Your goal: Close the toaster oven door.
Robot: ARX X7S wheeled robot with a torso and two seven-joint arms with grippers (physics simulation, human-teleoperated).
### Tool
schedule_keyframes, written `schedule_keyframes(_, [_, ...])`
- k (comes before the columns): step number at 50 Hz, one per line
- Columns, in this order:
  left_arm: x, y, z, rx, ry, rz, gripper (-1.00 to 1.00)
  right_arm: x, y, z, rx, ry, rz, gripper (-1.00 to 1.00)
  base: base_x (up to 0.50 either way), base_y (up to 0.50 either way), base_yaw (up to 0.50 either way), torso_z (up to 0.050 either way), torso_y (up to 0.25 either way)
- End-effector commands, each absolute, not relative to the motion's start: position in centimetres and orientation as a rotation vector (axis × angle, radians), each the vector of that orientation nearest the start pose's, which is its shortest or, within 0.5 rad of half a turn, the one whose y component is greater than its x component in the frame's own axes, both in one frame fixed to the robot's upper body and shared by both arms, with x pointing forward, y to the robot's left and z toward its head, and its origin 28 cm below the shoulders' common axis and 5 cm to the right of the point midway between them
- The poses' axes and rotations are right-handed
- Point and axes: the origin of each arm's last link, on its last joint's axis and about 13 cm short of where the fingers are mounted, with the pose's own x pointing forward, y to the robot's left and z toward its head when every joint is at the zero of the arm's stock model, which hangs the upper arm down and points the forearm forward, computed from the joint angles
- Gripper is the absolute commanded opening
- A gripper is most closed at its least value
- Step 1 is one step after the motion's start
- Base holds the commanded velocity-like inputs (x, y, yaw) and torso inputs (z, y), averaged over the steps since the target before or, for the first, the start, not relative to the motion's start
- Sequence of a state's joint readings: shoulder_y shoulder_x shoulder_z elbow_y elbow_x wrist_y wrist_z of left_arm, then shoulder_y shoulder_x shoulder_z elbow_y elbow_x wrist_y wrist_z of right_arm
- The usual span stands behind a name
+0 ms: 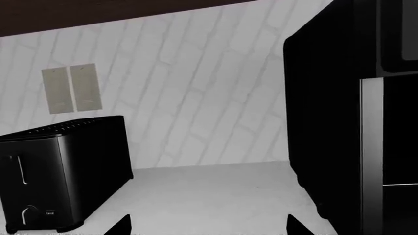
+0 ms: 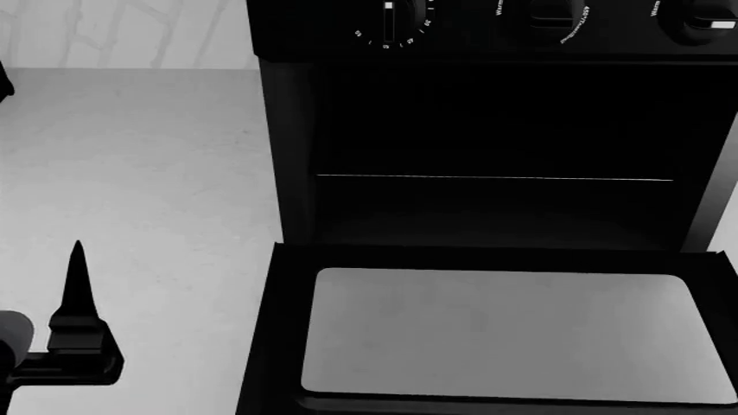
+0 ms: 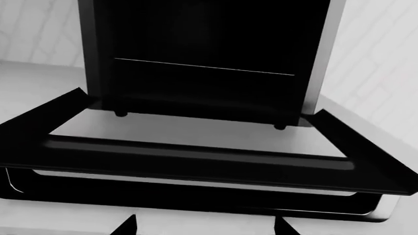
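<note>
The black toaster oven [image 2: 496,112] stands on the counter with dials along its top and a dark cavity with a wire rack [image 2: 496,178]. Its door [image 2: 276,346] lies open and flat toward me, pale glass pane [image 2: 496,333] up. In the right wrist view the door [image 3: 196,164] and its bar handle [image 3: 196,198] sit just beyond my right gripper [image 3: 205,227], which is open and empty. My left gripper [image 1: 207,227] is open and empty, left of the oven's side [image 1: 326,122]. One of its fingers [image 2: 78,285] shows in the head view.
A black pop-up toaster [image 1: 65,166] stands on the pale counter [image 2: 138,173] left of the oven. Behind it is a white tiled wall with two outlet plates [image 1: 72,88]. A dark cabinet underside [image 1: 98,12] hangs above.
</note>
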State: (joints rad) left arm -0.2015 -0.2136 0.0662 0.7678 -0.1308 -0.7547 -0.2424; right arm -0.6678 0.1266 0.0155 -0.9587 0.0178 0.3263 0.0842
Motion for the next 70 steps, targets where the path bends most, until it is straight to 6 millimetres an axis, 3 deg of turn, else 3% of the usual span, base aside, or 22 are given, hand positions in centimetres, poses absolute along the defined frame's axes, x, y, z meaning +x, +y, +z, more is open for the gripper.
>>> schedule_keyframes(1, [21.0, 22.0, 15.6, 0.110, -0.206, 0.092, 1.00, 7.3, -11.2, 9.9, -0.100, 0.042, -0.011, 1.00, 0.00, 0.00, 0.00, 0.000, 0.000])
schedule_keyframes(70, [21.0, 22.1, 15.5, 0.112, -0.205, 0.099, 1.00, 10.8, -11.7, 9.3, -0.126, 0.050, 0.004, 1.00, 0.00, 0.00, 0.00, 0.000, 0.000])
